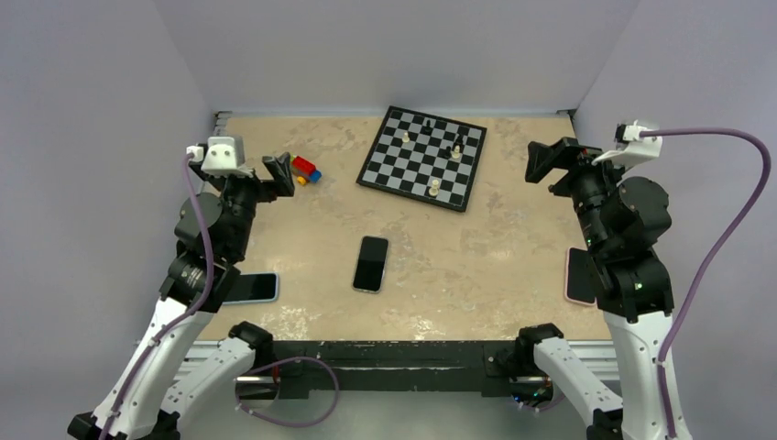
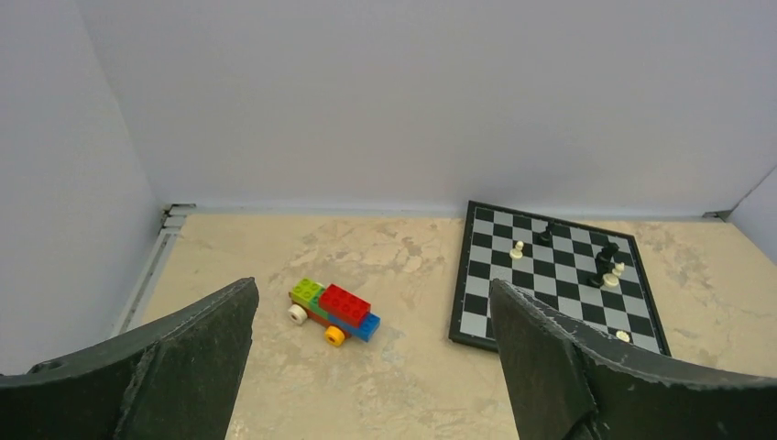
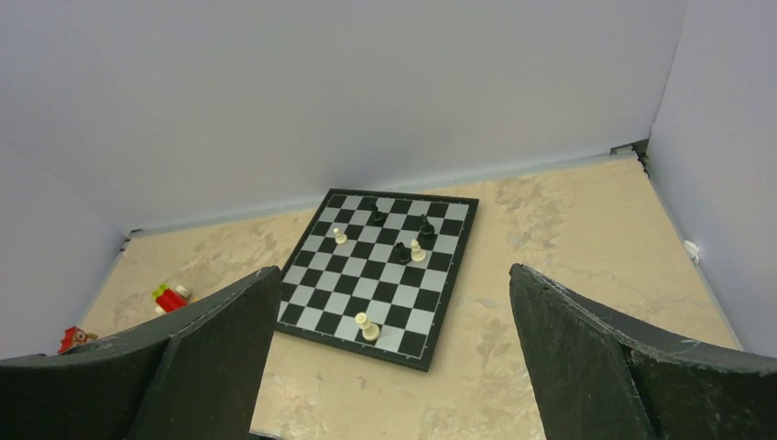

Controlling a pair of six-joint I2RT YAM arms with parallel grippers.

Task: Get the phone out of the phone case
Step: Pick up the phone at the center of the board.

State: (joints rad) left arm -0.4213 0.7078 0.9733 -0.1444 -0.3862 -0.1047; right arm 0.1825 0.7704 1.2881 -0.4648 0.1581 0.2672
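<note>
1. The left arm point(image 1: 197, 261) stands folded at the left side, with its wrist lifted high.
2. The left tool point(image 1: 277, 168) points inward and forward, jaws spread wide.
3. The right arm point(image 1: 628, 252) mirrors it on the right.
4. The right tool point(image 1: 539, 163) also gapes wide, aimed inward.

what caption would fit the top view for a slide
Hands off: left gripper and right gripper open and raised, phone untouched mid-table, chessboard behind it.

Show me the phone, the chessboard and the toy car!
phone point(image 1: 370, 263), top view, middle of its dark screen.
chessboard point(image 1: 394, 170), top view, bare squares near its left corner.
toy car point(image 2: 344, 301), left wrist view, red brick on top.
</note>
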